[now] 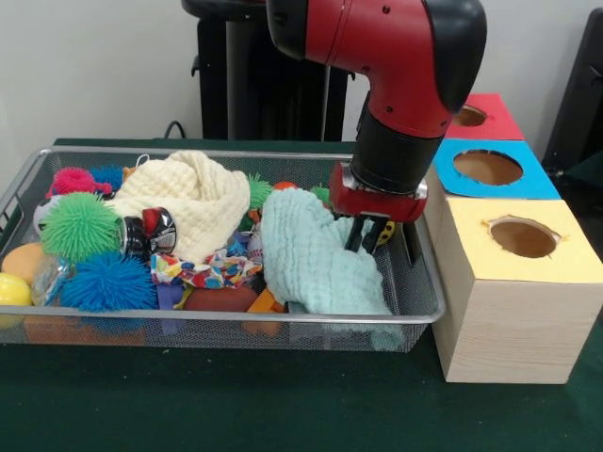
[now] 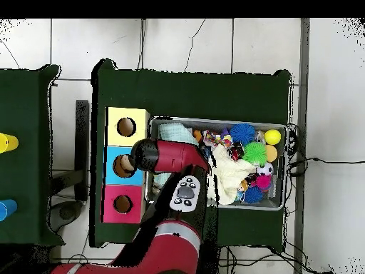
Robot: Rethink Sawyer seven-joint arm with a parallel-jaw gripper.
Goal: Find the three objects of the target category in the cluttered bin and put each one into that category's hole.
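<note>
The bin (image 1: 236, 318) is a wide silver wire-mesh basket full of clutter; it also shows in the overhead view (image 2: 286, 165). A confetti-patterned cloth scrap (image 1: 209, 272) lies near the bin's front middle, between the cream waffle cloth (image 1: 193, 198) and the mint-green waffle cloth (image 1: 316, 254). I cannot pick out a rope ball. My gripper (image 1: 383, 241) hangs inside the bin's right end beside the mint cloth, its dark fingers (image 1: 357, 235) close together, with a small yellow and black thing (image 1: 386, 231) showing just right of them. In the overhead view the arm (image 2: 171, 155) hides the gripper.
Three wooden boxes with round holes stand right of the bin: yellow lid (image 1: 556, 259), blue lid (image 1: 490, 188), red lid (image 1: 495, 122). The bin also holds green (image 1: 80, 226), blue (image 1: 108, 282) and pink (image 1: 73, 179) spiky balls, a yellow ball (image 1: 11, 290) and a shiny metal thing (image 1: 151, 231).
</note>
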